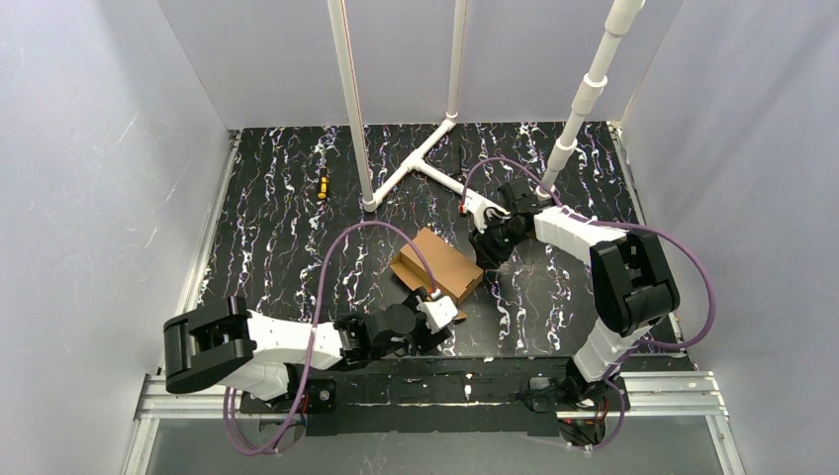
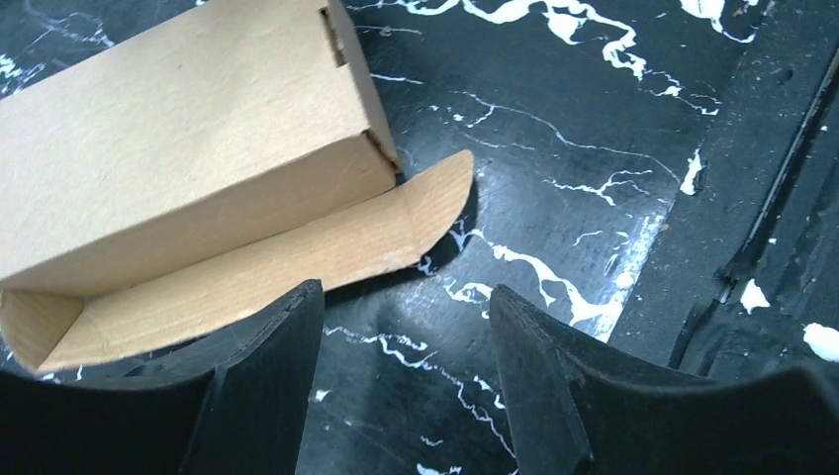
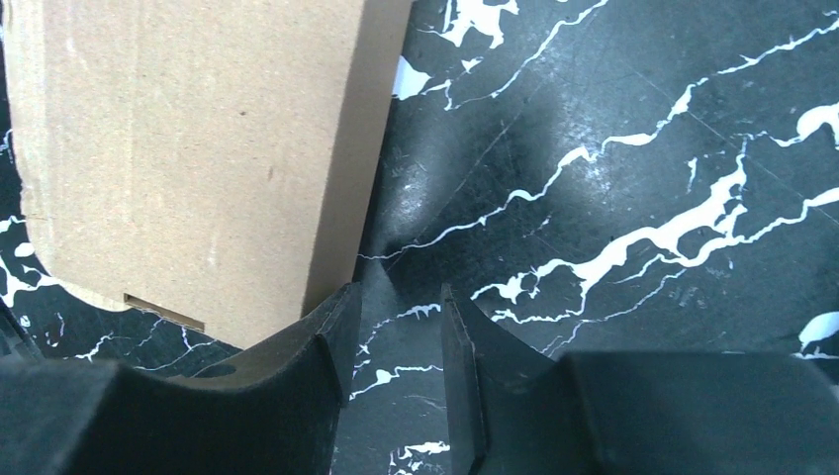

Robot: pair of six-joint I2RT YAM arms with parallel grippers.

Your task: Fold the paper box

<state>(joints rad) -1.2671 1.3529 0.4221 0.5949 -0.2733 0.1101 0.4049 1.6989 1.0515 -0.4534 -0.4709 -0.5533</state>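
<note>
The paper box [image 1: 436, 261] is a brown cardboard box lying flat in the middle of the black marbled table. In the left wrist view the box [image 2: 178, 139] fills the upper left, with one long flap [image 2: 317, 252] folded out flat on the table. My left gripper [image 2: 401, 341] is open at the box's near corner, its left finger [image 2: 267, 366] at the flap's edge, with only table between the fingers. My right gripper [image 3: 396, 336] is open by a narrow gap at the far side of the box [image 3: 198, 148], its left finger [image 3: 331, 332] against the box's edge, holding nothing.
White PVC pipes [image 1: 411, 163] rise from a T-shaped foot at the back of the table. A small orange and black object [image 1: 322, 184] lies at the back left. Grey walls close in both sides, and a metal rail [image 1: 435, 391] runs along the near edge.
</note>
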